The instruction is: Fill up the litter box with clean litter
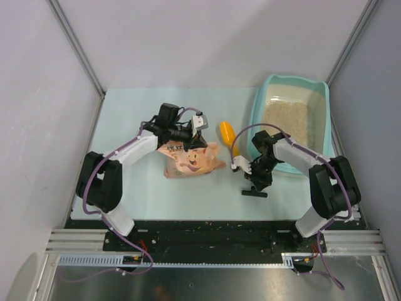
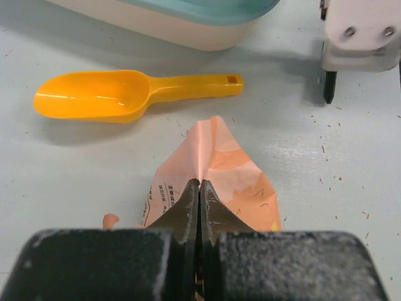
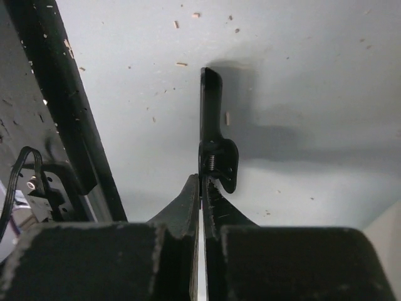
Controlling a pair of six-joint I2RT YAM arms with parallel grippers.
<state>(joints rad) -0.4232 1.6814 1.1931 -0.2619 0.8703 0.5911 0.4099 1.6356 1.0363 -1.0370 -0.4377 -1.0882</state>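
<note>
The light-teal litter box [image 1: 259,108] stands at the back right, its near wall also in the left wrist view [image 2: 188,28]. Pale beige clean litter [image 1: 287,120] covers its floor. A pink-orange printed bag [image 1: 191,161] lies mid-table, and my left gripper [image 1: 198,138] is shut on its pinched top [image 2: 210,157], the jaws [image 2: 200,187] pressed together. Left of the box, near the front edge, my right gripper [image 1: 257,183] points down. It is shut [image 3: 202,180] on the end of a thin black spring clip [image 3: 211,119], which also shows under it from above [image 1: 255,193].
An orange plastic scoop [image 1: 227,132] lies between the bag and the litter box, bowl to the left in the left wrist view [image 2: 119,95]. Stray granules dot the table [image 3: 182,63]. The black base rail [image 3: 56,94] runs close along the right gripper's side.
</note>
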